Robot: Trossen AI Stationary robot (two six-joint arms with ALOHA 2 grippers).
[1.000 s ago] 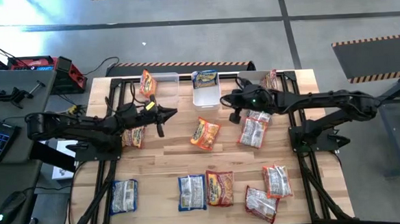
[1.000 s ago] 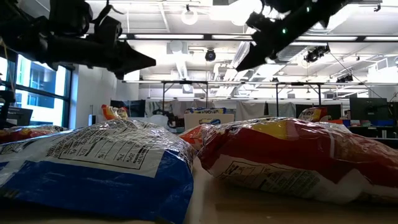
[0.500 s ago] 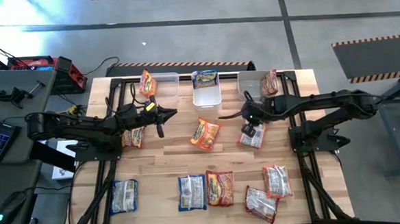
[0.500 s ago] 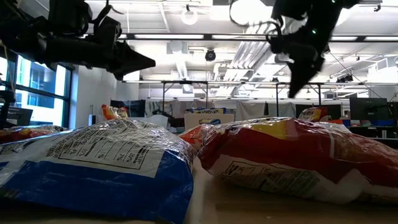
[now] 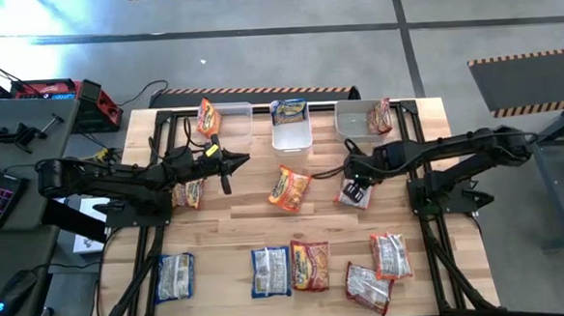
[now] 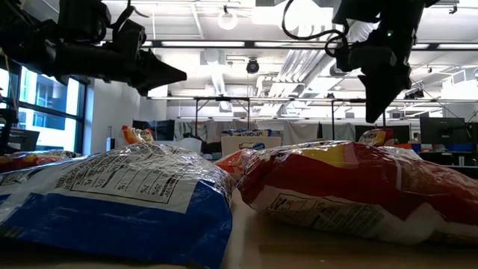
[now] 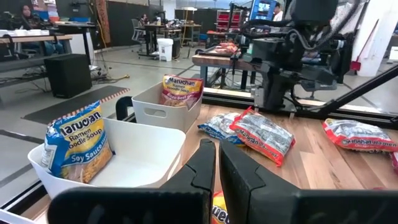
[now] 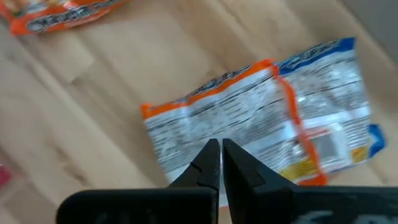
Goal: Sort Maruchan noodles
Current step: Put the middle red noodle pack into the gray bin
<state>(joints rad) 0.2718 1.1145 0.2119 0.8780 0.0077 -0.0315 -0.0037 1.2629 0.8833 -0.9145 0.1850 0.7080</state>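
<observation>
Wooden table (image 5: 237,223) boards lie bare between the far row of three bins (image 5: 291,133) and the near row of noodle packets (image 5: 310,265), with one orange packet (image 5: 288,188) and a few others lying mid-table. Right gripper (image 5: 353,185), jaws closed and empty, points down over an orange-edged packet (image 5: 359,194) lying across a blue one (image 8: 339,118). Left gripper (image 5: 246,159), jaws closed and empty, hangs above open boards beside another packet (image 5: 188,192).

three bins (image 5: 291,128) along table's (image 5: 237,228) far edge | one packet (image 5: 288,109) in each | other packets (image 5: 309,265) on table
</observation>
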